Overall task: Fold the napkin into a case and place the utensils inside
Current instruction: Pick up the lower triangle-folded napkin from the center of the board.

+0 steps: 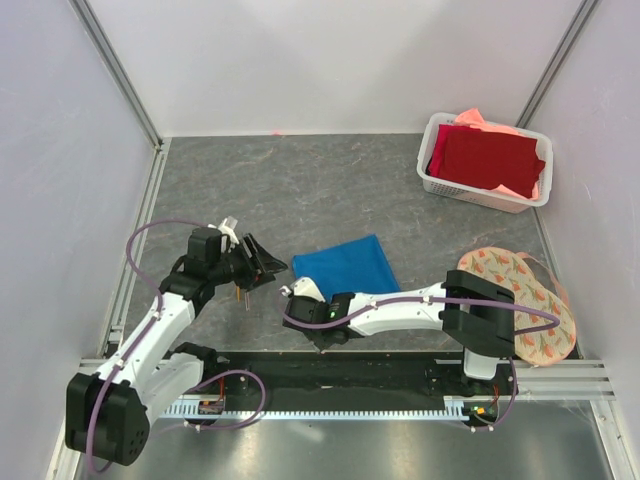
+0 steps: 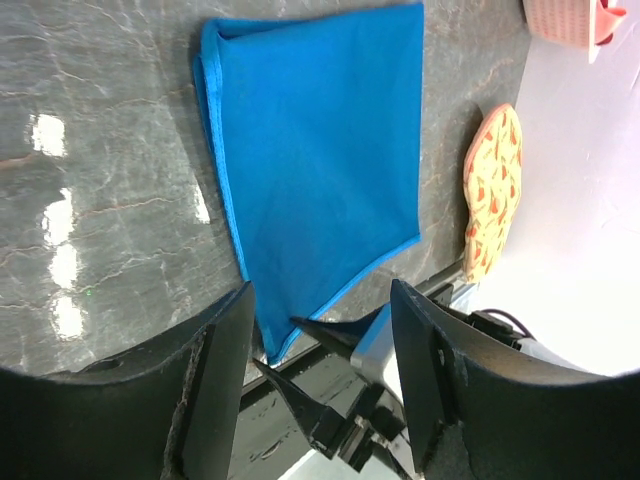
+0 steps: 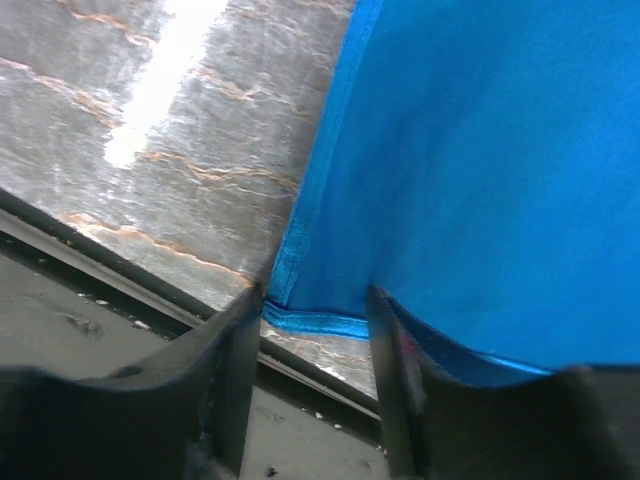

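**Mid-fold: right gripper set at the napkin's near corner**

The napkin [image 1: 345, 265] lies flat in the middle of the table [image 1: 300, 190], doubled into a smaller layered panel with its hems stacked along one side. It is not yet a narrow case, so the folding step looks to be in hand and the loading of utensils not yet begun.

The right gripper [image 1: 298, 292] sits low at the napkin's near-left corner. In its wrist view the jaws stand apart with the hemmed corner lying flat in the gap, unpinched. The left gripper [image 1: 268, 268] hovers just beside the napkin's left edge, jaws wide and empty. A thin orange-brown sliver [image 1: 238, 291] under the left wrist may be one of the utensils; it is too small to tell.

The next move likely calls for pinching that corner through all its layers, then carrying it across without dragging the layers below.

The corner lies near the table's front edge and the black rail [image 1: 350, 365], so there is little room toward the robot. Bare table lies beyond the napkin. The white basket [image 1: 430, 185] and the round floral mat [image 1: 500, 265] are well apart from it.
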